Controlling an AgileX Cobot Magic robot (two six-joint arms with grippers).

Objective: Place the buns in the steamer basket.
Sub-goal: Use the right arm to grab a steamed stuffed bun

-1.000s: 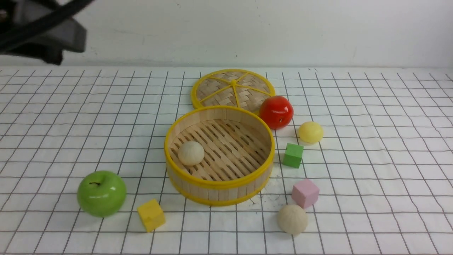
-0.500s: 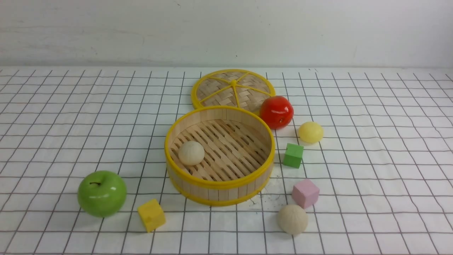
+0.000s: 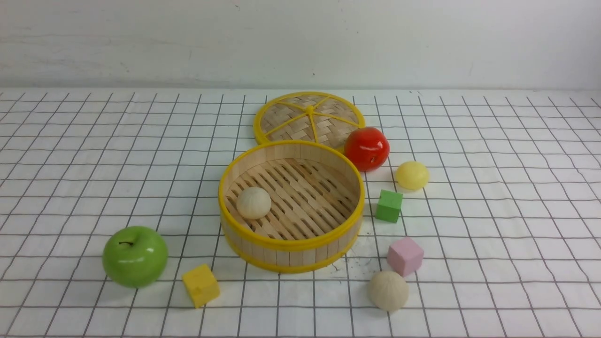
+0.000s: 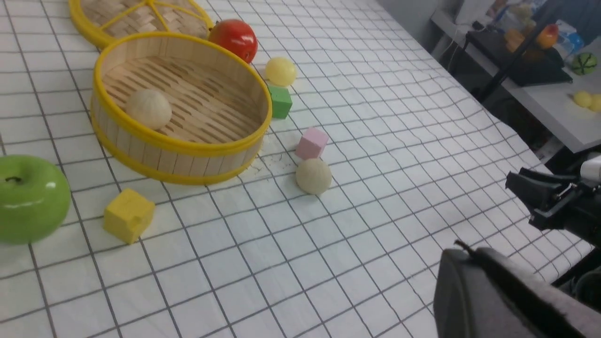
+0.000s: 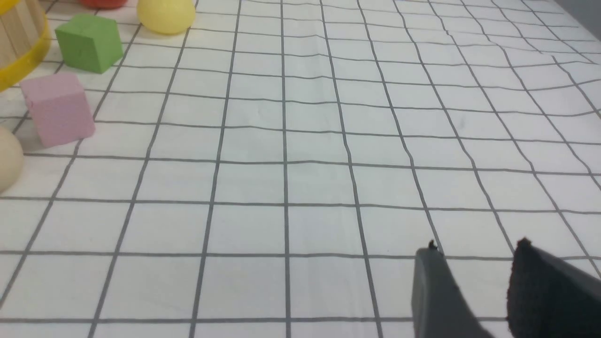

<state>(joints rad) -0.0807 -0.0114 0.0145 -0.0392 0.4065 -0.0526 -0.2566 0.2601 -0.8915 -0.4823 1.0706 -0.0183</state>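
Note:
The steamer basket point(image 3: 291, 244) stands mid-table with one beige bun point(image 3: 253, 203) on its slatted floor. A second beige bun point(image 3: 388, 291) lies on the cloth in front of it to the right. The pale yellow bun point(image 3: 412, 175) lies to its right, by the red apple. Neither gripper shows in the front view. In the left wrist view my left gripper point(image 4: 462, 249) is shut and empty, high and well clear of the basket point(image 4: 178, 145). In the right wrist view my right gripper point(image 5: 474, 246) is open and empty over bare cloth. The beige bun point(image 5: 7, 159) and the yellow bun point(image 5: 165, 15) are far off.
The woven lid point(image 3: 309, 117) lies behind the basket, with a red apple point(image 3: 366, 148) at its right. A green apple point(image 3: 135, 256) and a yellow cube point(image 3: 201, 284) are front left. A green cube point(image 3: 389, 205) and a pink cube point(image 3: 405, 256) lie right of the basket.
The left arm, seen at the top left of the front view one second ago, has left that view. Nothing on the table has moved.

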